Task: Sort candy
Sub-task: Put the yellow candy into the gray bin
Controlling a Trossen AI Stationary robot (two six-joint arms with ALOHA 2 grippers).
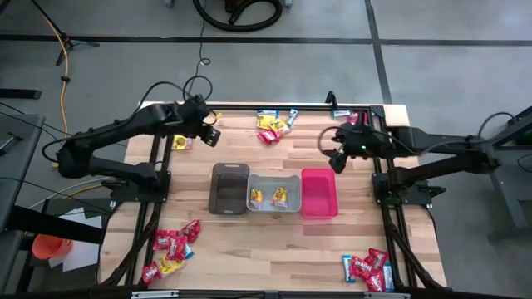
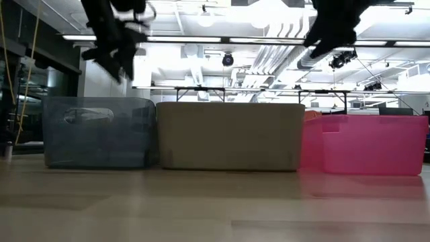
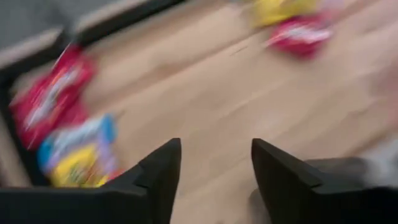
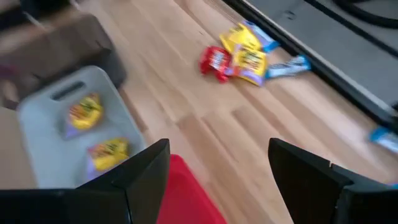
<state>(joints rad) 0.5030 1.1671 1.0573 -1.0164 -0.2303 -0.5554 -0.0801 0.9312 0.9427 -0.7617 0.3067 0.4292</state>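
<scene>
Candy lies in small heaps on the wooden table: at the far middle [image 1: 273, 126], far left [image 1: 182, 142], near left [image 1: 170, 249] and near right [image 1: 367, 270]. Two yellow packets [image 4: 87, 112] lie in the grey bin [image 1: 273, 193]. My left gripper [image 3: 216, 168] hovers open above the far left of the table, between the far-left candy [image 3: 78, 152] and the far-middle heap. My right gripper [image 4: 217, 174] hangs open above the pink bin's [image 1: 319, 192] far edge. Neither has anything between its fingers.
A brown bin [image 1: 229, 188] stands left of the grey one, and the three bins form a row at the table's middle. Blue-and-white bars [image 1: 342, 114] lie at the far right edge. Bare wood stretches in front of the bins.
</scene>
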